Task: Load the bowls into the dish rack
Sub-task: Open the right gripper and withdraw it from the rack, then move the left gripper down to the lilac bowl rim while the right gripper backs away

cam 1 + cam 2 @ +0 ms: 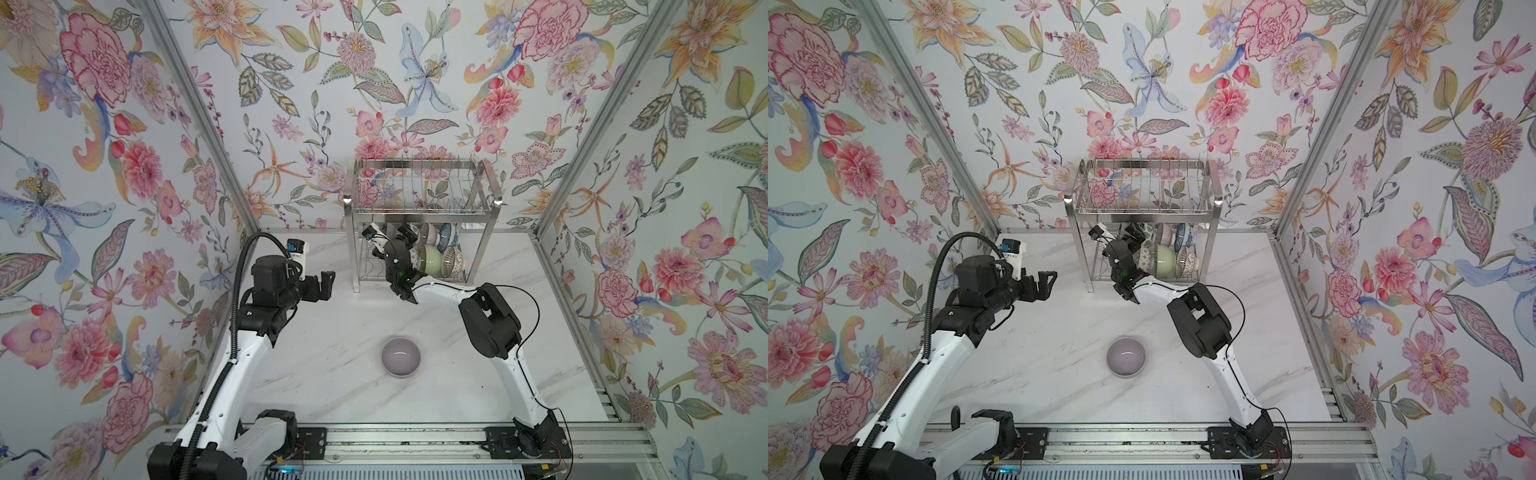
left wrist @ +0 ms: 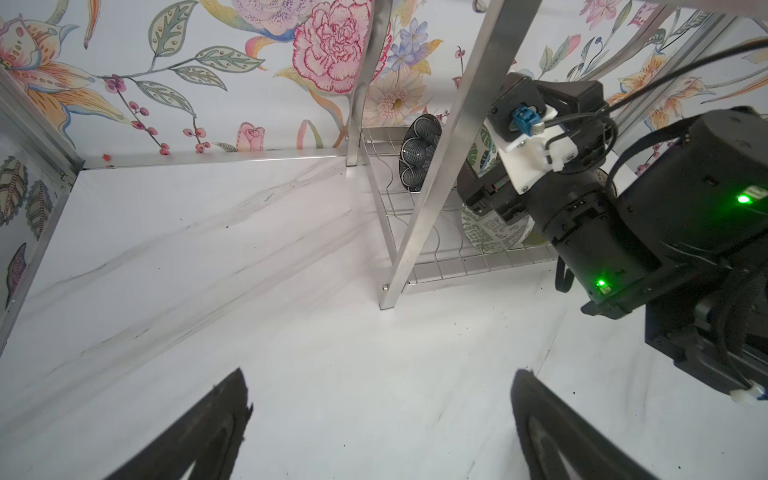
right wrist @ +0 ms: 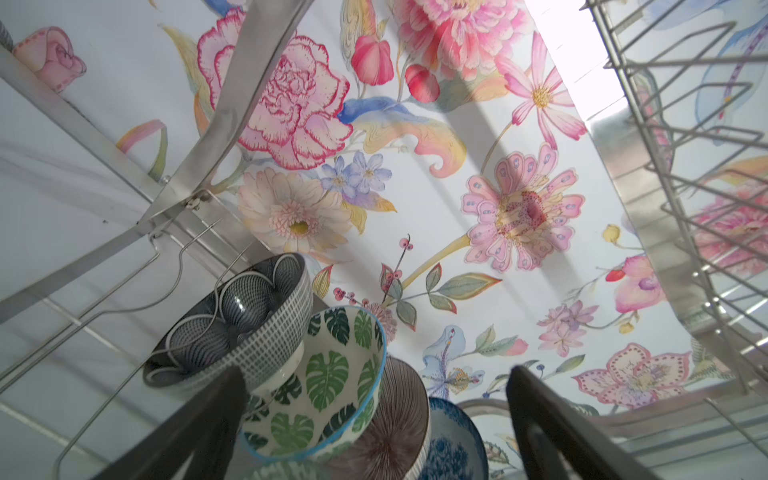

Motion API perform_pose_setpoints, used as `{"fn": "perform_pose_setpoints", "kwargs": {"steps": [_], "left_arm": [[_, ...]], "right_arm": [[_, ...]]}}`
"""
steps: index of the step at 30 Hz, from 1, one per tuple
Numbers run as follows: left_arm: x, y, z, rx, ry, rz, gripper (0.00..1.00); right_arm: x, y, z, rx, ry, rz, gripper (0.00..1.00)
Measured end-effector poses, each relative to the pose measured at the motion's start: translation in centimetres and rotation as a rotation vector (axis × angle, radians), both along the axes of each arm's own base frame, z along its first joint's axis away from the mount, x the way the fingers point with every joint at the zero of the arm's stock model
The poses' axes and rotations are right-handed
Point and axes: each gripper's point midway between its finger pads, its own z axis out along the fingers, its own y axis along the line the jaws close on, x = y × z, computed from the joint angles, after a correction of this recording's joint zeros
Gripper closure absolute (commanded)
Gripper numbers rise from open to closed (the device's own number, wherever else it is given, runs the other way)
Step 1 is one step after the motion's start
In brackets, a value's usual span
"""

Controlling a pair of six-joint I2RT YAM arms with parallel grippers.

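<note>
Right wrist view, from within the rack (image 3: 249, 70), under the upper tier: four bowls on edge on the lower shelf. Nearest the leg, dark bowl (image 3: 232, 320). Against it, leaf bowl (image 3: 328, 374). Then ribbed bowl (image 3: 399, 419) and blue bowl (image 3: 451, 446), the last cut off by the frame edge. Right gripper (image 3: 374, 372) spread wide, clasping nothing; one finger (image 3: 199, 424) in front of the leaf bowl, contact not to be told.

Only in both top views: lilac bowl (image 1: 401, 357) upright and alone on the table (image 1: 332, 374), well apart from the rack, between the two arms. Also there, in the front row of the lower shelf, green bowl (image 1: 430, 259) on edge with lattice bowl (image 1: 454, 261) just beside it, both out of the right wrist camera's sight. Right arm reaching in from the rack's front left, gripper beneath the basket tier.

In the left wrist view: geometric bowl (image 2: 490, 239), on edge by the near leg, half hidden behind the right arm's wrist. Further back between the legs, the dark bowl too. Left gripper (image 2: 380, 374) released, fingers wide apart over bare table, holding nothing. In the top views, hovering left of the rack, near its front leg but apart from it.

Floral wallpaper (image 1: 291, 104) on all walls.
</note>
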Motion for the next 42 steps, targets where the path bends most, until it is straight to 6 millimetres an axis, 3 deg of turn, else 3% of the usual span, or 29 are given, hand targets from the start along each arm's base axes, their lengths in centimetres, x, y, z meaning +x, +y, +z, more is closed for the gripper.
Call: {"fn": "perform_pose_setpoints", "kwargs": {"steps": [7,15,18,22,29,31,35,42], "left_arm": [[-0.1,0.0,-0.3,0.000,0.007,-0.001,0.01],[-0.6,-0.6,0.0,0.000,0.005,-0.018,0.01],[-1.3,-1.6,0.2,-0.001,-0.005,-0.045,0.00],[-2.9,-4.0,-0.7,-0.002,0.005,-0.098,0.01],[-7.0,-8.5,-5.9,-0.002,0.110,-0.200,0.01],[-7.7,-9.3,-6.9,0.006,0.130,-0.217,0.01],[-8.6,-10.7,-8.3,0.017,0.153,-0.240,0.01],[-10.2,-14.1,-11.7,0.047,0.230,-0.316,0.01]], "right_arm": [[-4.7,0.1,0.5,-0.021,0.011,0.102,0.01],[-11.0,-0.5,4.9,0.034,-0.022,0.187,0.01],[-13.5,-1.3,6.3,0.088,-0.001,0.218,0.01],[-16.1,-4.0,8.1,0.186,0.054,0.219,0.01],[-20.4,-10.4,12.1,0.456,0.176,0.165,0.01],[-21.5,-12.1,12.1,0.527,0.212,0.139,0.01],[-23.0,-15.1,9.8,0.609,0.300,0.071,0.01],[-23.3,-18.4,6.8,0.693,0.411,-0.032,0.01]]}}
